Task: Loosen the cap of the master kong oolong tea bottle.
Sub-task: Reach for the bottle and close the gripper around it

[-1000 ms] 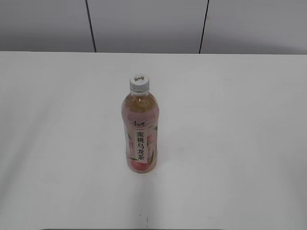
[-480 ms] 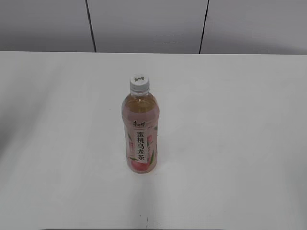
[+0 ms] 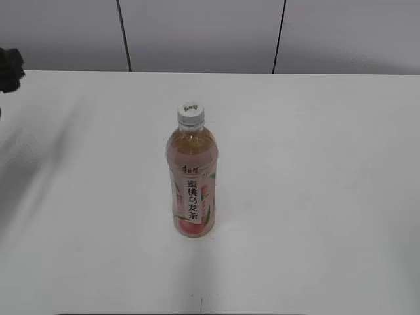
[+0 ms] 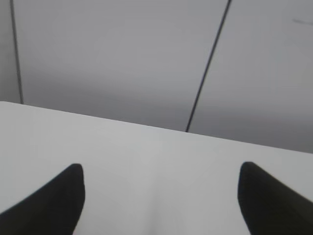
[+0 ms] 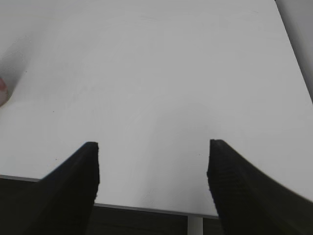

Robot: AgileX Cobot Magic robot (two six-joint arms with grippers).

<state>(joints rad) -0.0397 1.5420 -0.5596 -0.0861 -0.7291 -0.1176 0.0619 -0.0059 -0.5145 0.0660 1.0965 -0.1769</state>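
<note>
The master kong oolong tea bottle stands upright in the middle of the white table, its pink label with the white strip of characters facing the camera. The white ribbed cap sits on its neck. A dark part of my left arm shows at the far left edge, well away from the bottle. My left gripper is open and empty above bare table. My right gripper is open and empty over the table's front edge. A pink sliver of the bottle shows at the right wrist view's left edge.
A grey panelled wall with dark vertical seams stands behind the table's far edge. The table's front edge and a white leg show in the right wrist view, with dark floor below.
A dark part of my left arm has come into the exterior view at the far left edge, and its shadow has spread over the left of the table. The bottle has not moved.
</note>
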